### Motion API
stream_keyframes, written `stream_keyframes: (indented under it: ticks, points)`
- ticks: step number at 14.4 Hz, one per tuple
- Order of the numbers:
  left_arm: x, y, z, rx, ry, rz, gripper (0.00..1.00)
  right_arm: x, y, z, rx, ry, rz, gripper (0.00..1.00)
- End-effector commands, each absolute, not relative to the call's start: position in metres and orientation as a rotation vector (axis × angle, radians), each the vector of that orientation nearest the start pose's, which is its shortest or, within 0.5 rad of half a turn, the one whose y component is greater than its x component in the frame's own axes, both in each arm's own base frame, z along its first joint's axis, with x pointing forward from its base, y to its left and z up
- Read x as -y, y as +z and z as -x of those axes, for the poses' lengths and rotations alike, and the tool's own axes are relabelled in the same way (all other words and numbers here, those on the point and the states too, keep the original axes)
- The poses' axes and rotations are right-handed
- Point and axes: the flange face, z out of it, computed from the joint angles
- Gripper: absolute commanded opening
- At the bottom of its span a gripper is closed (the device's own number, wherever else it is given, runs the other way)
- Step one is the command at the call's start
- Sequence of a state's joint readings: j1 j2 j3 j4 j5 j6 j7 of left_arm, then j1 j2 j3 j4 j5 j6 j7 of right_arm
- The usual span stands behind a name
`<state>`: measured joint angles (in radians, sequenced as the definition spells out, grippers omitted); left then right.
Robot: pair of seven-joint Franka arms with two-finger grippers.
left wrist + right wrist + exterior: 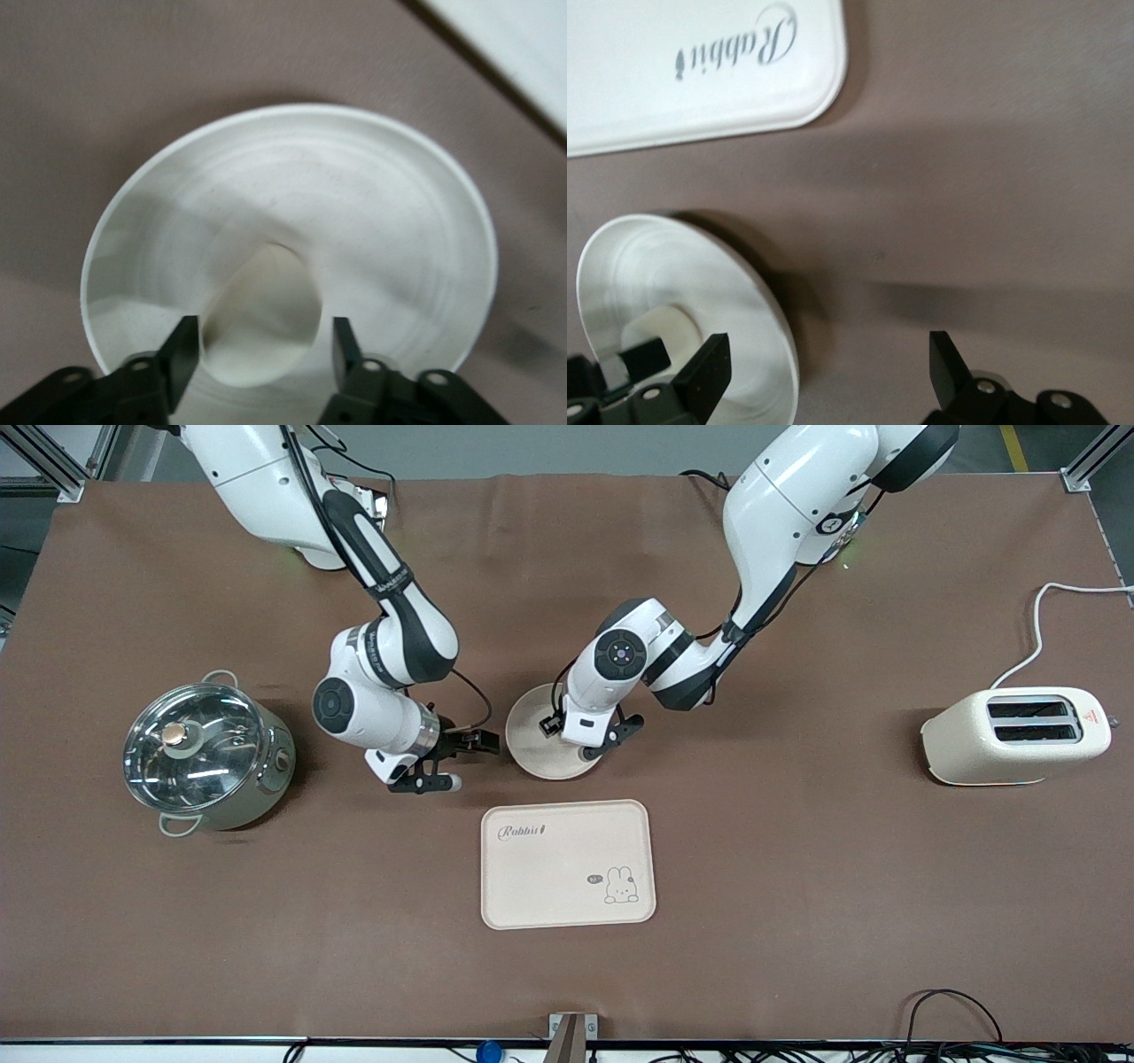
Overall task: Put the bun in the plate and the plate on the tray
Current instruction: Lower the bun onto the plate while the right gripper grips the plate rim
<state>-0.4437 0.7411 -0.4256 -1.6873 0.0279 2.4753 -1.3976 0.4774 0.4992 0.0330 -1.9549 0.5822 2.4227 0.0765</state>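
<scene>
Bun [262,319] sits in the plate [399,221] between my left gripper [261,350] fingers, spread, not squeezing; looks soft and light, so pinch gently at its middle. Right gripper [440,766] waits wide open over bare table beside the plate, tray [567,864] nearer the camera.

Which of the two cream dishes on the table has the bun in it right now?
The round plate, under the left pincer, holds the bun. The rectangular rabbit tray, nearer the front camera, holds nothing.

It looked like a robotics lab: a cloth-covered tabletop [797,921] framed by aluminium rails [44,460], loose cables [948,1019], with a toaster [1019,735] and pot [208,757] as props
</scene>
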Motion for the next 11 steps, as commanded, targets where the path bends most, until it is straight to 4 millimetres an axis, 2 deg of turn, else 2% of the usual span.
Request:
stream_keyframes:
  ticks: [1, 3, 4, 6, 8, 10, 11]
  points:
    - [0.498, 0.236, -0.484, 1.058, 0.257, 3.176, 1.0, -0.309, 0.217, -0.521, -0.03, 0.191, 2.771, 0.94]
    - [0.485, 0.266, -0.501, 1.085, 0.213, 3.177, 1.0, -0.317, 0.212, -0.511, -0.014, 0.144, 2.785, 0.88]
    - [0.474, 0.288, -0.512, 1.104, 0.19, 3.167, 1.0, -0.321, 0.21, -0.507, -0.005, 0.124, 2.79, 0.86]
    - [0.439, 0.335, -0.546, 1.167, 0.14, 3.141, 1.0, -0.326, 0.21, -0.505, 0.007, 0.111, 2.79, 0.78]
    - [0.399, 0.385, -0.578, 1.125, 0.096, 3.142, 1.0, -0.332, 0.211, -0.503, 0.021, 0.089, 2.791, 0.71]
    - [0.346, 0.438, -0.605, 1.04, 0.053, 3.149, 1.0, -0.339, 0.211, -0.5, 0.035, 0.077, 2.791, 0.68]
    - [0.318, 0.459, -0.611, 0.983, 0.053, 3.14, 1.0, -0.342, 0.212, -0.498, 0.046, 0.068, 2.791, 0.66]
